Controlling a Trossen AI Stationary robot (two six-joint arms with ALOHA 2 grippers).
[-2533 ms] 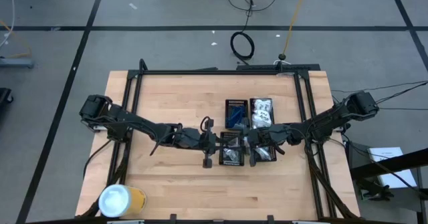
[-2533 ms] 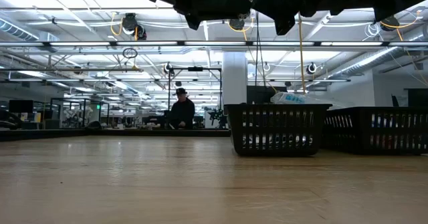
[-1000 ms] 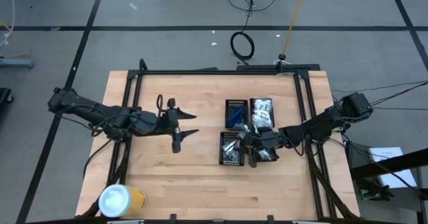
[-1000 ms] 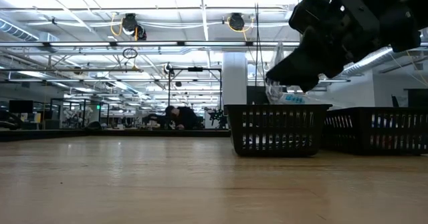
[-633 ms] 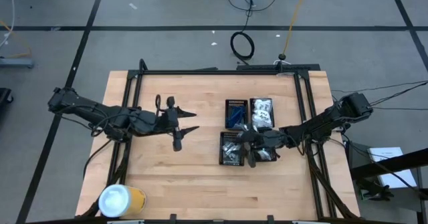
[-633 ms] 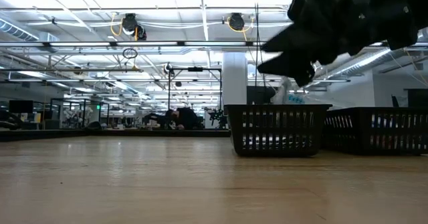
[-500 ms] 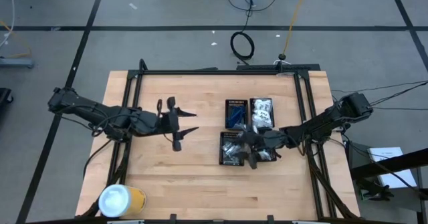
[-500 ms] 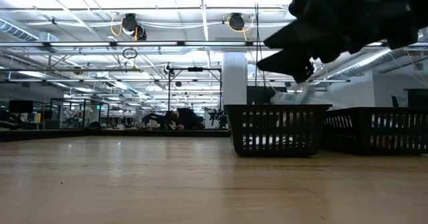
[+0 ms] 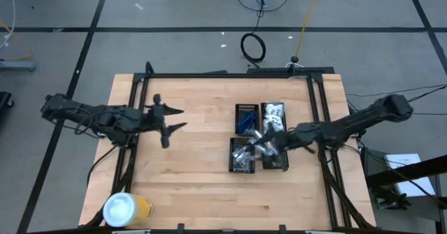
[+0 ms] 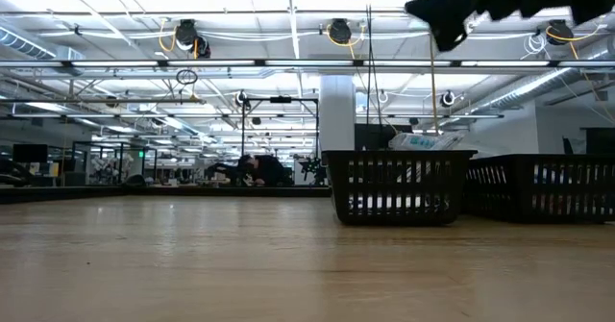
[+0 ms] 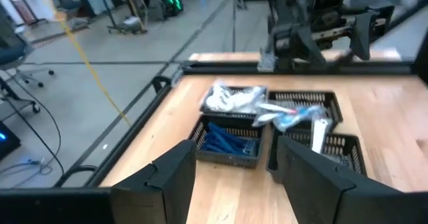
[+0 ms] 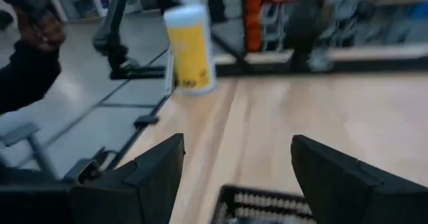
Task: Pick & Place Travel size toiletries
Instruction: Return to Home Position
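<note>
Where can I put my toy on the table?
Free: bare wooden tabletop between the white-lidded yellow cylinder and four black gridded baskets. Crowded: the baskets, under the right end effector; the left end effector hovers left of them.

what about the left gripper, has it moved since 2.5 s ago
Yes. In the high view the left gripper has drawn back to the left, from right beside the black baskets to well clear of them.
</note>
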